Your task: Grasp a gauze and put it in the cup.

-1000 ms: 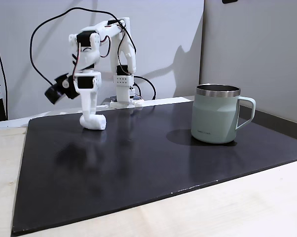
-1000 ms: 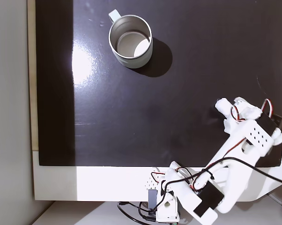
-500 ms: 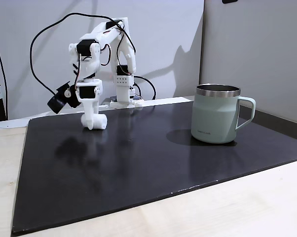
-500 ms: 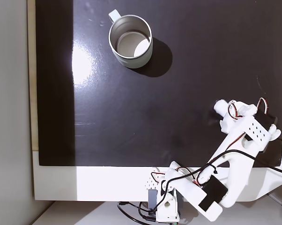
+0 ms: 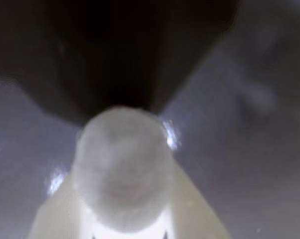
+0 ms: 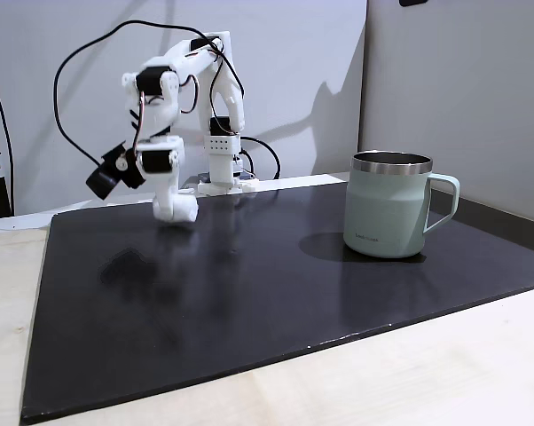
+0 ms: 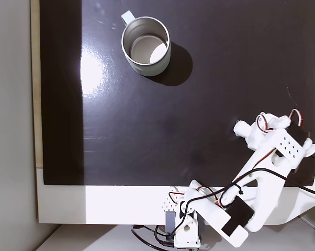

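The gauze (image 5: 122, 169), a small white roll, is pinched end-on between my gripper's pale fingers (image 5: 190, 209) in the wrist view. In a fixed view my gripper (image 6: 173, 209) is shut on the gauze (image 6: 184, 209) and hangs a little above the left part of the black mat. In another fixed view, from above, the gauze (image 7: 239, 127) sticks out of the gripper (image 7: 246, 130) near the mat's right side. The mint-green cup (image 6: 391, 209) with a steel rim stands upright on the mat, far from the gripper. Its open mouth (image 7: 145, 39) holds nothing.
The black mat (image 6: 249, 293) lies on a pale wooden table (image 6: 444, 373). The arm's base (image 6: 221, 169) and black cables stand behind the mat's far edge. A grey wall (image 6: 462, 80) rises close behind the cup.
The gripper has risen off the mat with the gauze in it and shifted slightly toward the mat's middle. The cup has not moved.
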### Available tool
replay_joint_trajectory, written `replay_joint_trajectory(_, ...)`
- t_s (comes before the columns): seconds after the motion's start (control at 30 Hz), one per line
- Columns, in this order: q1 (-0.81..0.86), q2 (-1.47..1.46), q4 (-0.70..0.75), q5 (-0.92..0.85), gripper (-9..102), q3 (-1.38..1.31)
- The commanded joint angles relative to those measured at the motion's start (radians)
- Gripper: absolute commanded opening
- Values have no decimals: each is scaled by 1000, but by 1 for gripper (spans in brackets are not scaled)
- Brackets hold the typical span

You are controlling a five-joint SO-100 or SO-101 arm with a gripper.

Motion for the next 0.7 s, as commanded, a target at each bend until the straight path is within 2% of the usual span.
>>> replay_joint_trajectory(0.0,-11,54,83,14,0,-114)
replay_joint_trajectory(0.47,-130,293,460,84,0,-402)
replay_joint_trajectory(0.67,-179,333,514,106,0,-482)
